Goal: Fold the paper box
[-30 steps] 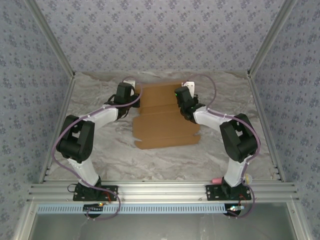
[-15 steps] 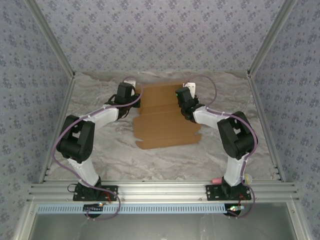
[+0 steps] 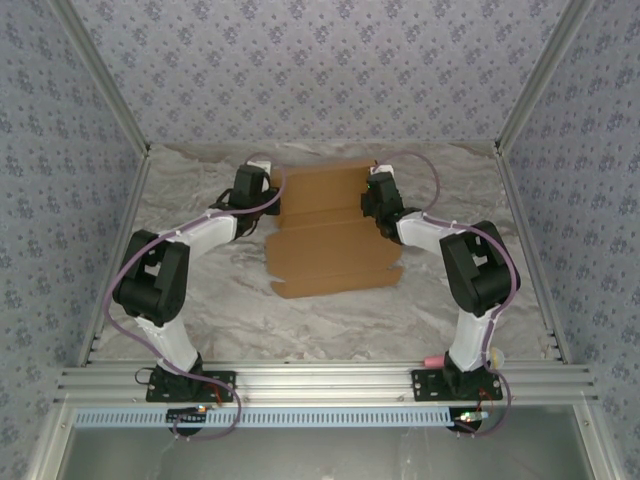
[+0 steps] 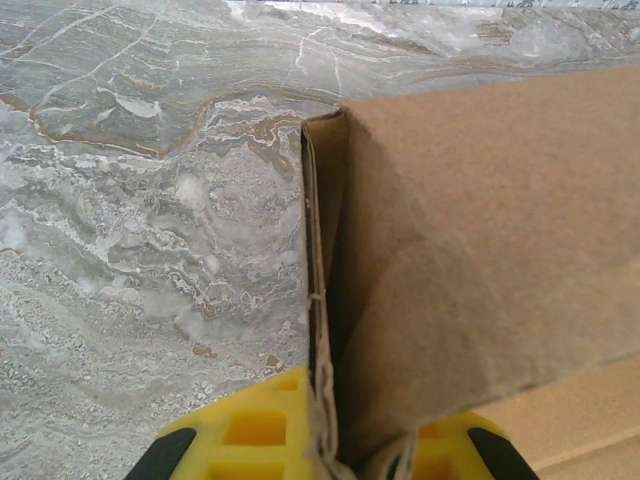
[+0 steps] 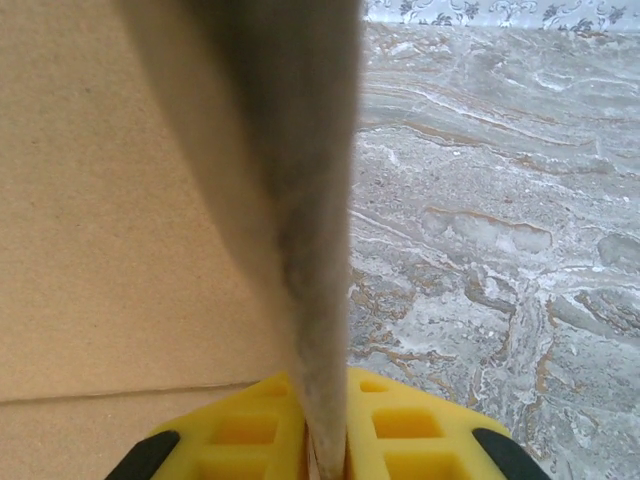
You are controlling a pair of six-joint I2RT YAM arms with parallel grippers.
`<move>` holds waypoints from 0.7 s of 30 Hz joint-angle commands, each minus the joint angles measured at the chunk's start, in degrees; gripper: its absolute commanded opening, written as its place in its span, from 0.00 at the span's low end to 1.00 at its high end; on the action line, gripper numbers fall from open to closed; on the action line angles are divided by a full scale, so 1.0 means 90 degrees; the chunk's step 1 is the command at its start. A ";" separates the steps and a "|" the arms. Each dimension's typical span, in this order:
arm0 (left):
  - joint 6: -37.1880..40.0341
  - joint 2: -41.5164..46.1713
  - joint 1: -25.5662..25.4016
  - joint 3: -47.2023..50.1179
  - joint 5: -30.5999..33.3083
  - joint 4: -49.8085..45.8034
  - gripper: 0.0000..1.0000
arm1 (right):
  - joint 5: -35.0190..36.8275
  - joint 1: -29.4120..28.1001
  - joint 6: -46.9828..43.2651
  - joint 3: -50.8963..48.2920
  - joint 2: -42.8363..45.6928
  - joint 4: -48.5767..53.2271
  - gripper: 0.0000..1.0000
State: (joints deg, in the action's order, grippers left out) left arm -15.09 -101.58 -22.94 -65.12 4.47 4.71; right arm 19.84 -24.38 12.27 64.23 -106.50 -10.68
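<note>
While left pincer (image 4: 325, 458) clamps the paper box (image 4: 480, 250), right pincer (image 5: 325, 445) clamps it too.

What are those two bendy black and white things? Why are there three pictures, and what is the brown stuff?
They are two robot arms bolted to a table. One picture looks down from above. The other two come from small cameras on the wrists, so you see the yellow fingers up close. The brown thing is the paper box, a cardboard sheet lying mostly flat on the marbled tabletop, not yet folded into a box. The left gripper pinches a lifted flap on the sheet's left side. The right gripper pinches a lifted flap on its right side.
</note>
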 commanded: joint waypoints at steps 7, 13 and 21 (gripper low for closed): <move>-0.0140 0.0134 -0.0035 -0.0254 -0.0301 0.0063 0.00 | 0.2112 -0.0230 0.1215 0.0730 -0.0161 0.1488 0.12; -0.0162 0.0144 -0.0048 -0.0245 -0.0330 0.0082 0.00 | 0.2449 -0.0244 0.1712 0.0982 -0.0308 0.1949 0.13; -0.0169 0.0105 -0.0056 -0.0264 -0.0312 0.0083 0.00 | 0.2313 -0.0318 0.1715 0.1114 -0.0355 0.1894 0.17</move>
State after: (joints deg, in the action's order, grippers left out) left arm -15.77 -101.58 -23.77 -65.12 2.37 4.71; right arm 36.84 -28.08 25.96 73.45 -108.71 5.19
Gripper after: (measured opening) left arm 0.079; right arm 0.166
